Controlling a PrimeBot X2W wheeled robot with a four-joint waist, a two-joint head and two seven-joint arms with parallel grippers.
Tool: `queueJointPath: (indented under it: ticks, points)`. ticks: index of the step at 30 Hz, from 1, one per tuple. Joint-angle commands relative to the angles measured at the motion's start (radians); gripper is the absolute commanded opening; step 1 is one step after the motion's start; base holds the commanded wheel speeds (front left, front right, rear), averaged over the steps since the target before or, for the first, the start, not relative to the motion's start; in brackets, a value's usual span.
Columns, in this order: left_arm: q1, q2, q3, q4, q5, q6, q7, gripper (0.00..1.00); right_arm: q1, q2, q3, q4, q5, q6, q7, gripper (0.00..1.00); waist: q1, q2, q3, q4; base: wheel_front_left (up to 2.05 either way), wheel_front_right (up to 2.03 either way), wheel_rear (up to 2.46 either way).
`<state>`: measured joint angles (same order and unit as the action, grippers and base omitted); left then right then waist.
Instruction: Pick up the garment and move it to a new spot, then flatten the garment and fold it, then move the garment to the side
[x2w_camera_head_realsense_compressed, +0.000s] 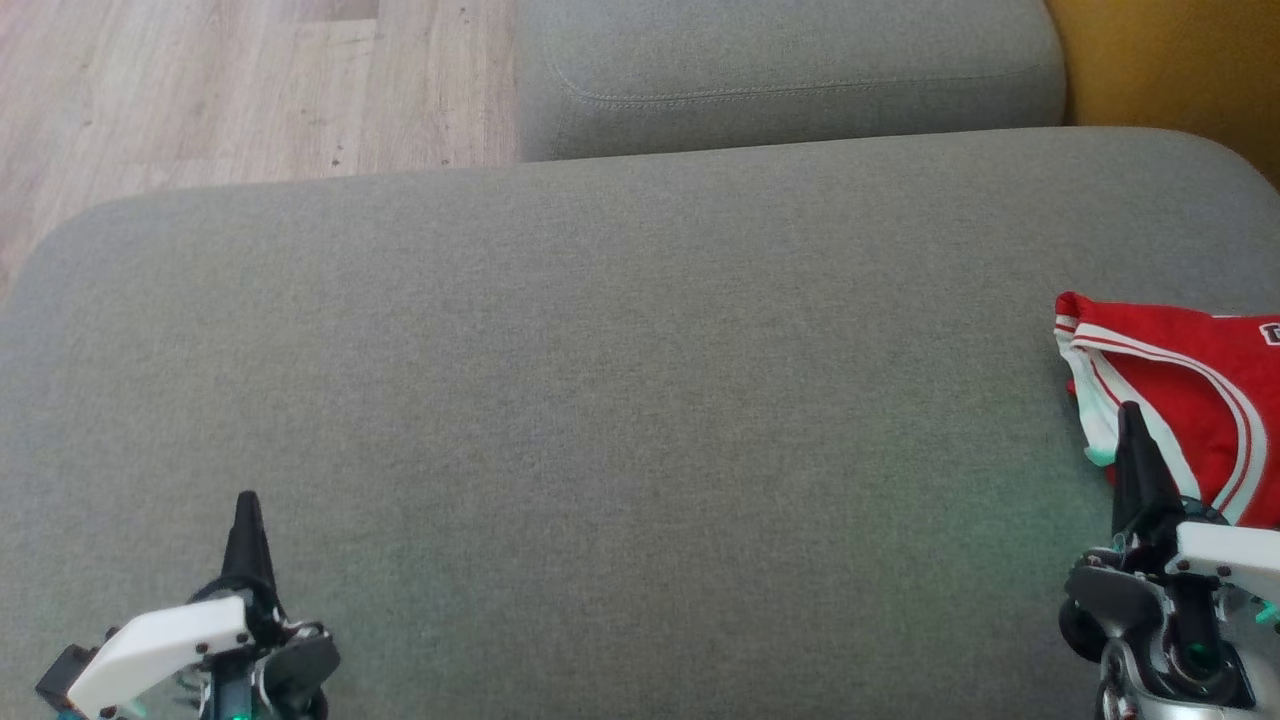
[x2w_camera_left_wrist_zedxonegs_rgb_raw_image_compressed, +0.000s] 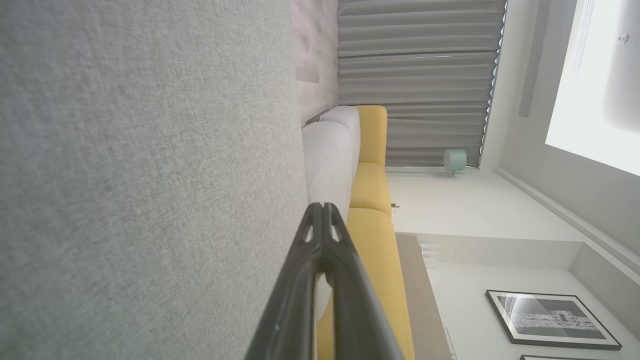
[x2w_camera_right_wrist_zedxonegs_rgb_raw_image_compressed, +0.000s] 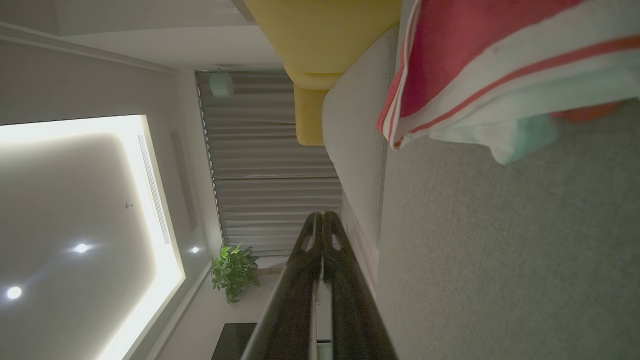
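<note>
Close to the robot, the left gripper (x2w_camera_head_realsense_compressed: 246, 520) hangs over the near left of the big grey cushion (x2w_camera_head_realsense_compressed: 620, 400), and its 2 fingers are pressed together with nothing between them. The right gripper (x2w_camera_head_realsense_compressed: 1133, 440) is at the near right, and its 2 fingers are pressed together on nothing too. Just past it, a bit farther and to the right, lies the garment (x2w_camera_head_realsense_compressed: 1170, 400), on the right side of the cushion. Part of it runs out of the head view at the right. It is red with white parts and thin stripes, and it lies in a bunched, doubled-over heap. It looks soft, light and floppy, so it will likely sag and crumple when lifted. It will not break, and the knit should not slip much. A good place to pinch seems to be the white striped edge (x2w_camera_head_realsense_compressed: 1085, 400) nearest the right gripper. For laying it flat, 2 corners held well apart would help. The part that can be seen has a corner pointing far and left. Its striped edge runs from far left to near right. The true long way cannot be told while it is bunched and cut off. Farther off sit a 2nd grey cushion (x2w_camera_head_realsense_compressed: 790, 70), the wood floor (x2w_camera_head_realsense_compressed: 200, 90) on the left and something yellow (x2w_camera_head_realsense_compressed: 1180, 60) on the right.
</note>
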<state>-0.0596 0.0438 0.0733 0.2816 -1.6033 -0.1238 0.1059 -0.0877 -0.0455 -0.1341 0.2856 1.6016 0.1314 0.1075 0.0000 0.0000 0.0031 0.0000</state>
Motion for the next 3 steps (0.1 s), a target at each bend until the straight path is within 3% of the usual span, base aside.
queueJointPath:
  ticks: [1,3]
  points:
    - [-0.049,0.006,0.04,-0.036,-0.005,-0.007,0.007,0.0,-0.02,-0.005,0.02,-0.041,0.007,-0.001,0.006,0.0,0.0,0.0,0.0,0.0,0.0,0.0,0.0]
    - [-0.049,0.006,0.04,-0.036,-0.005,-0.007,0.007,0.0,-0.02,-0.005,0.02,-0.041,0.007,-0.001,0.006,0.0,0.0,0.0,0.0,0.0,0.0,0.0,0.0]
